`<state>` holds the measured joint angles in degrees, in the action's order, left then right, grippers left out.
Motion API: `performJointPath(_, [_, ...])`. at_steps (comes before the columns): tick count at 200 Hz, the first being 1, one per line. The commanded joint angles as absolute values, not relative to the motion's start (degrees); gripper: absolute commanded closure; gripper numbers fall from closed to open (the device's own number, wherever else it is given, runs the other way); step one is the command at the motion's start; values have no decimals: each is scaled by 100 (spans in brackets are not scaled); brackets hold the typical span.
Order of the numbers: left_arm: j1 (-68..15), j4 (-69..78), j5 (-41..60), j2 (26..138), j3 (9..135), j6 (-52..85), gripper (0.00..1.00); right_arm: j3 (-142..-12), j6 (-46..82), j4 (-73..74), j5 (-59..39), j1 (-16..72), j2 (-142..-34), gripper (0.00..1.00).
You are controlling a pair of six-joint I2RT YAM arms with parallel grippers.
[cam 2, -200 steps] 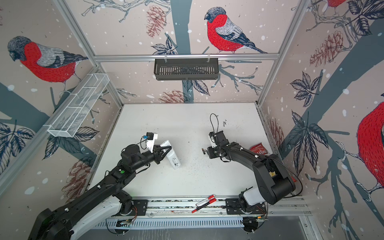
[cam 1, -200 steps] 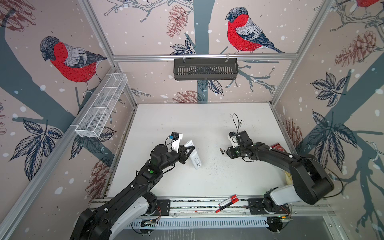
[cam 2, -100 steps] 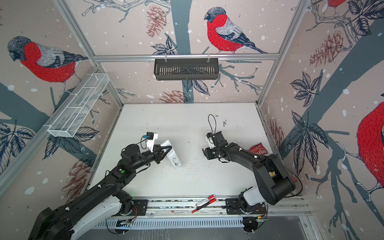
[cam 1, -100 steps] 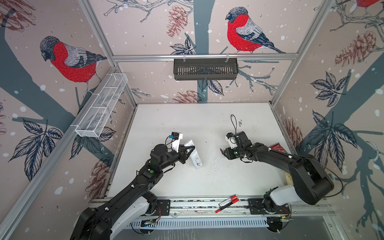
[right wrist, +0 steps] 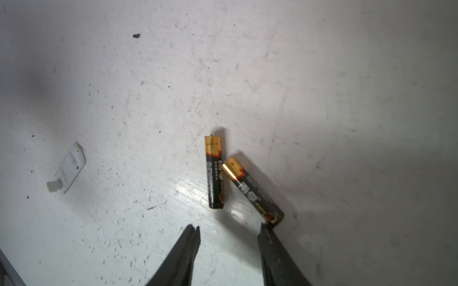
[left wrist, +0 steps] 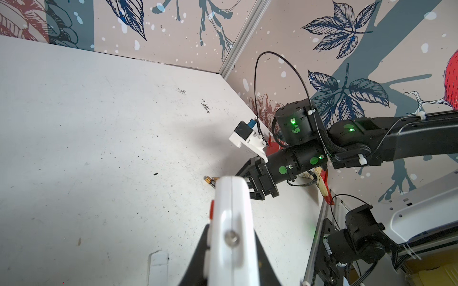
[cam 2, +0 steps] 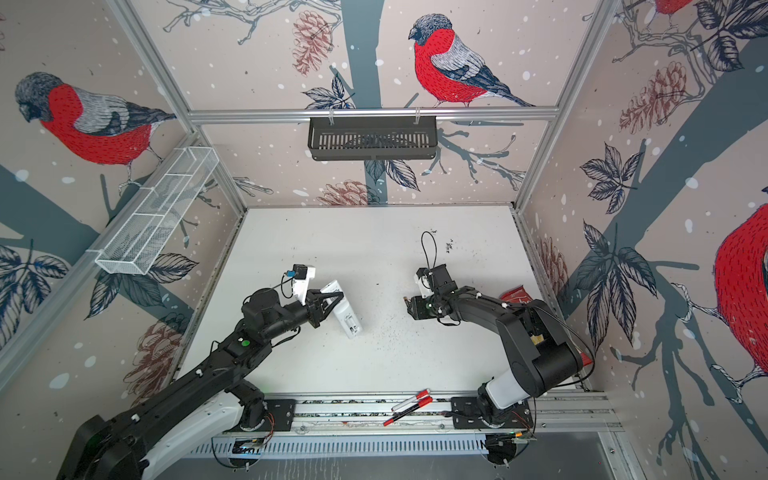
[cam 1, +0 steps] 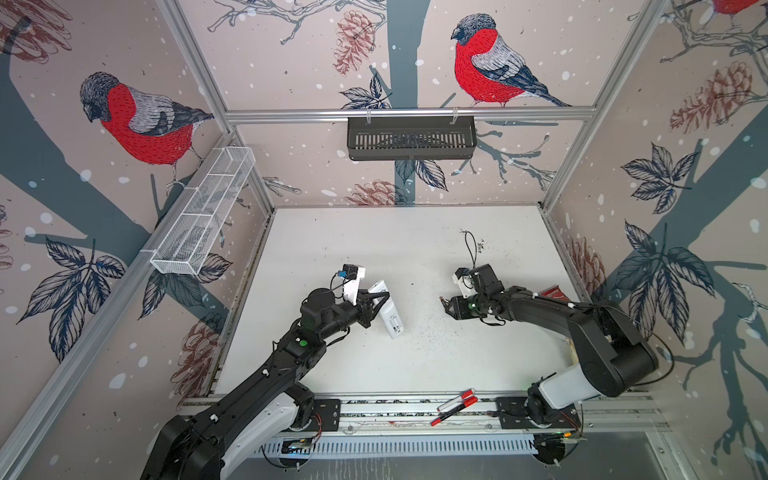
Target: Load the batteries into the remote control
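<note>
The right tool (right wrist: 229, 229) is hovering spread over the batteries (right wrist: 215, 173) on the counter (right wrist: 124, 86).
The left tool (cam 1: 376, 303) is pinching the remote (cam 1: 392, 322).

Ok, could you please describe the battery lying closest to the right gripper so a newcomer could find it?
On the white table, look ahead of the open right gripper, where two batteries lie touching. It is the battery whose dark end almost meets one fingertip, its gold end resting against its neighbour.
</note>
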<state>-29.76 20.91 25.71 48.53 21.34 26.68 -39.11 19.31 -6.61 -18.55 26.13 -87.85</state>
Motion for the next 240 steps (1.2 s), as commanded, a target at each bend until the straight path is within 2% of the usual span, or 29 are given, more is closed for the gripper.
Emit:
performJointPath(1, [-2958,2343,2641,4814,2127,2661,100,-3887,1990,-440,-1964,2552,-8829,53])
performJointPath(49, [-2955,2308,2636,4775,2133,2651,100,-4069,1950,-321,-2106,2378,-9071,50])
performJointPath(128, [-2957,2248,2567,4722,2127,2633,100,-4801,1765,-646,-2155,2225,-9125,49])
performJointPath(175, [-2957,2217,2541,4657,2113,2619,100,-5392,1619,-790,-2119,2131,-9787,45])
performJointPath(240, [-2955,2189,2499,4605,2109,2602,100,-5937,1421,-906,-2039,2109,-10568,44])
